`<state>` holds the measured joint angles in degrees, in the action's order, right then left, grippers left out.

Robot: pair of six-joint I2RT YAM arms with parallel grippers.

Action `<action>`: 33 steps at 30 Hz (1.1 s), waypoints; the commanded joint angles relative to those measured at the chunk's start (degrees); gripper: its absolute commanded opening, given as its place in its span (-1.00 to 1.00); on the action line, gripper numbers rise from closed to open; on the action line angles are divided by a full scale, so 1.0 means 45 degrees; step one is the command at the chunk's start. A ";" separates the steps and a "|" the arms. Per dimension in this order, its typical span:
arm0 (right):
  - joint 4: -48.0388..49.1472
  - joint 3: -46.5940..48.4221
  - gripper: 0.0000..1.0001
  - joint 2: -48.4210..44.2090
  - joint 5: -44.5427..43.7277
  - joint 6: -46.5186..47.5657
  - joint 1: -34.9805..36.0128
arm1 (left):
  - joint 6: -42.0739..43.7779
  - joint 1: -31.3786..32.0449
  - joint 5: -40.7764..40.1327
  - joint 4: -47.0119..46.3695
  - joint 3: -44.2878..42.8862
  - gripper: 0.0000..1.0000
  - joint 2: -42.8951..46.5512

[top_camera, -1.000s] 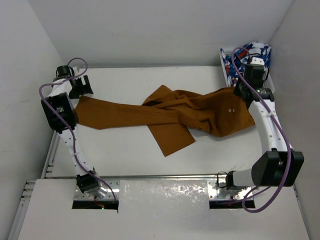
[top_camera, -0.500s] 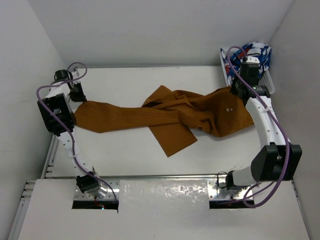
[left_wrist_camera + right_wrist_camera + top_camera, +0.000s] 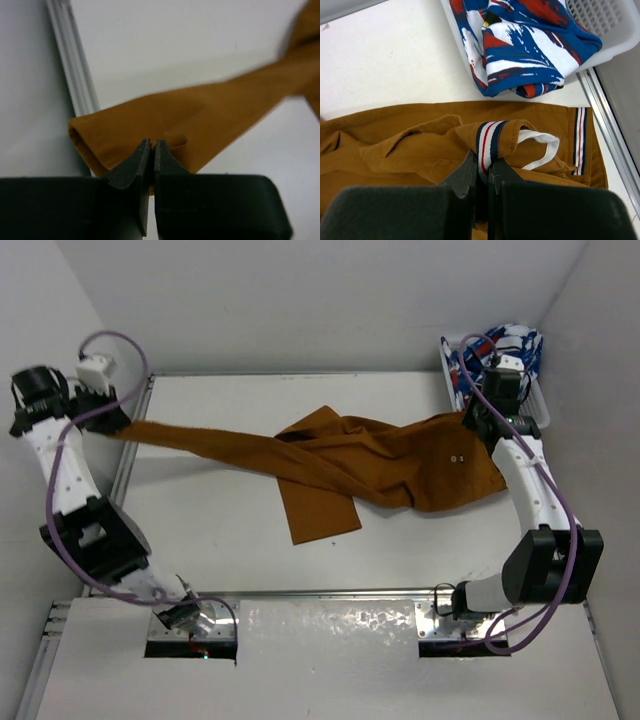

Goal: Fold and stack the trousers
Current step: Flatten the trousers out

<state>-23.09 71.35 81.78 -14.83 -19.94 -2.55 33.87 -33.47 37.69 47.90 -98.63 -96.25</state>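
One pair of mustard-brown cotton trousers [image 3: 380,465] sprawls unfolded across the white bench [image 3: 220,550], with one leg stretched taut toward the left edge and the other lying loose beneath it. The left claw [image 3: 151,146] is clamped on that leg's hem, and the right claw [image 3: 482,162] is clamped on the striped waistband. Seemingly only straightening is under way; every fold, and the stacking, remains

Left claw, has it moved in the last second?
Yes. The left claw, shut on the trousers, moved left, from over the table to beyond its edge rail.
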 commanded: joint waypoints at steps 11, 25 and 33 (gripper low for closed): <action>0.1440 -0.0037 -1.00 -0.0087 0.0209 -0.0060 -0.0254 | 0.6205 -0.3087 -0.5153 0.2188 0.9069 -0.42 0.2951; 0.1148 0.0959 -1.00 0.0850 0.0932 0.0213 -0.0489 | 0.1557 -0.2231 -0.5075 0.0040 0.5356 0.50 -0.1672; 0.0620 0.1273 -1.00 0.1085 0.0542 0.0233 -0.0489 | 0.2630 -0.1586 -0.5270 -0.0604 0.5570 0.52 -0.3102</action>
<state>-21.98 74.30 87.20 -11.62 -19.05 -4.75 44.60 -41.28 13.93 47.62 -73.36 -110.24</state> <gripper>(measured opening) 0.011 0.761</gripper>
